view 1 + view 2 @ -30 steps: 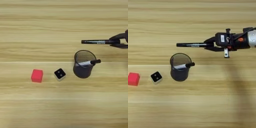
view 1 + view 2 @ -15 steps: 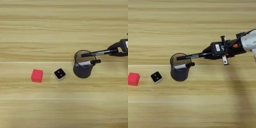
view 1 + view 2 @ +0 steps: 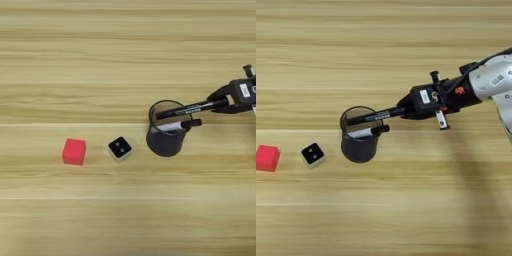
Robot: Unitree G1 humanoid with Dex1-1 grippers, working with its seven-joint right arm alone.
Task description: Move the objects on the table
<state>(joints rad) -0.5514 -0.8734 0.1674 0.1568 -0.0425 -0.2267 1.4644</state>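
A black wire-mesh pen cup (image 3: 359, 142) stands upright on the light wooden table (image 3: 384, 210), left of centre. A white marker with a black cap (image 3: 370, 131) leans inside it, its cap sticking out over the right rim. My right gripper (image 3: 406, 110) is shut on the all-black marker (image 3: 374, 117), which lies almost level with its free end over the cup's mouth. In the left eye view the same black marker (image 3: 186, 108) reaches from the gripper (image 3: 220, 102) at the right edge across the cup (image 3: 166, 136).
A red cube (image 3: 74, 151) sits to the left of the cup. Between them lies a small black and white die (image 3: 120, 147). My silver forearm (image 3: 495, 80) comes in from the right edge.
The gripper has brought the black marker down and to the left, from above and right of the cup until its tip is over the cup's mouth. The cup, cube and die have stayed put.
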